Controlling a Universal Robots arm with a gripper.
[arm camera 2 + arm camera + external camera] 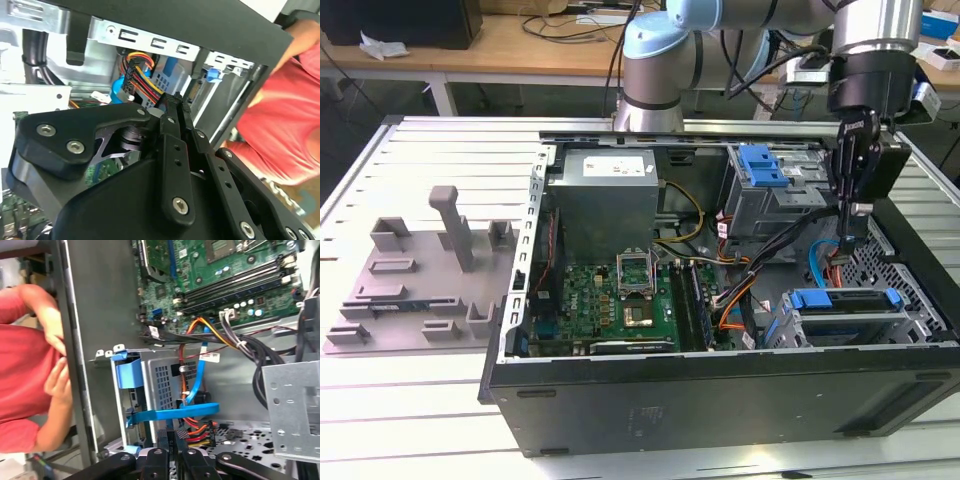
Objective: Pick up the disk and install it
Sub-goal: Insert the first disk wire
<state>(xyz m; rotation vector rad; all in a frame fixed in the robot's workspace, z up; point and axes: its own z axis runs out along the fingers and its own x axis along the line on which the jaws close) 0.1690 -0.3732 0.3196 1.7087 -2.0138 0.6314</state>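
Silver slatted table (420, 420) underneath, and on it the big black computer case (720, 400) lying open, boards and cables on show. At the far side the robot arm (660, 50) reaches over the case's right end, going by the exterior view's right. Out at the exterior view's left, outside the case, sits the grey fixture plate (410, 300) with its upright posts, well apart from the action. Now the disk (845, 310): it's inside the case, near right corner, lying flat in the metal drive cage with its blue bracket framing the top; the first wrist view catches that bracket (175, 412) as a blue strip across the perforated cage. So the pick-up looks done and the disk looks placed; whether it's pushed fully home, I can't tell. The gripper (849, 232) hangs just above and beyond the disk, pointing down, jaws drawn narrow on something small, likely a cable connector, and it looks clear of the bracket. A person's hand (57, 380) waits outside the case wall.
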